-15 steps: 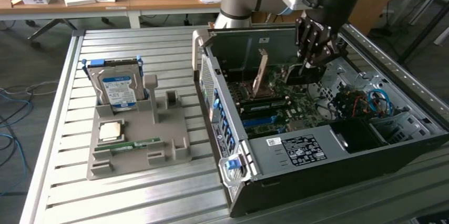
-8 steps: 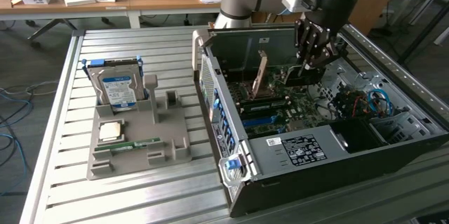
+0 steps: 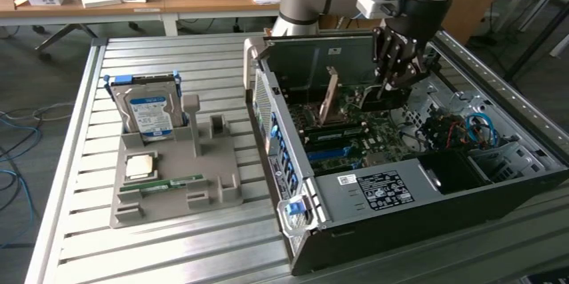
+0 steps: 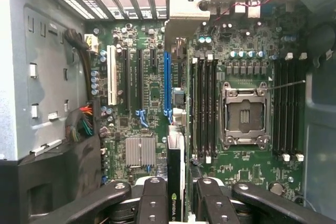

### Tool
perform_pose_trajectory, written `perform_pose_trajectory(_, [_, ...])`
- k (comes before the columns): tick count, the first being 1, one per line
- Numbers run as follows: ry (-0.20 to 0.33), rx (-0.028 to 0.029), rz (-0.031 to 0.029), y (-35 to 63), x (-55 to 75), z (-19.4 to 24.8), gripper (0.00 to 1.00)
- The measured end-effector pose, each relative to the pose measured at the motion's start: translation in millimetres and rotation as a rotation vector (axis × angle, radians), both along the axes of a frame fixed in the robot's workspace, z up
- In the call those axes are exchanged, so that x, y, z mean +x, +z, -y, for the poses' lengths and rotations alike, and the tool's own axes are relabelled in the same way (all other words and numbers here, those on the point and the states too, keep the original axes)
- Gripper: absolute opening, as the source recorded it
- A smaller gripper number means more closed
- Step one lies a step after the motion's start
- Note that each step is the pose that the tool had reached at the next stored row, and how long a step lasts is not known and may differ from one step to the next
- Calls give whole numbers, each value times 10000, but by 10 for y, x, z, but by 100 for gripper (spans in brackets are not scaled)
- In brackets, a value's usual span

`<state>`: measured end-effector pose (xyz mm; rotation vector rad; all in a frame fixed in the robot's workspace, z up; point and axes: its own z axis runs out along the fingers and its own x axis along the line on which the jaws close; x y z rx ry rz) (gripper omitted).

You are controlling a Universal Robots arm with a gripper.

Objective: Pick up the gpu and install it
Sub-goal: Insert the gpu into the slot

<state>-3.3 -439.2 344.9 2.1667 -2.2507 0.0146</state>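
The gripper point(image 4: 181, 195) clamps the gpu point(image 4: 175, 156) on edge between 2 fingers, long axis parallel to the nearby blue slot point(image 4: 167, 85).

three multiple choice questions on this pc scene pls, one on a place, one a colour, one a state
1. Where is the drive? A in the tray B on the floor C on a chair
2. What colour is the stick? A red B green C white
3. How is the gpu? A flat in the tray B upright in the case, in the claw C snapped in two
Answers: A, it stands in the tray; B, its board is green; B, the claw flanks it inside the case.
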Motion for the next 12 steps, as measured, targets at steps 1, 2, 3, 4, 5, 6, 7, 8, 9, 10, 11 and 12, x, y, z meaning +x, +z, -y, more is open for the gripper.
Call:
perform_pose_trajectory(1, [0,0,0,-15,0,0,26])
perform_pose_trajectory(2, [0,-1,0,-32,0,0,26])
perform_pose_trajectory(3, [0,0,1,-52,0,0,26])
perform_pose_trajectory(4, [0,0,0,-69,-1,0,26])
perform_pose_trajectory(5, [0,-2,1,-86,-1,0,26])
perform_pose_trajectory(6, [-1,-1,2,-103,-2,0,26])
perform_pose_trajectory(7, [-2,-2,2,-120,-4,0,26])
perform_pose_trajectory(8, [-1,-2,2,-137,-5,0,26])
perform_pose_trajectory(9, [0,-1,2,-151,-6,0,26])
perform_pose_trajectory(10, [0,0,3,-166,-6,0,26])
perform_pose_trajectory(11, [0,-1,4,-180,-7,0,26])
perform_pose_trajectory(12, [0,0,5,-187,-7,0,26])
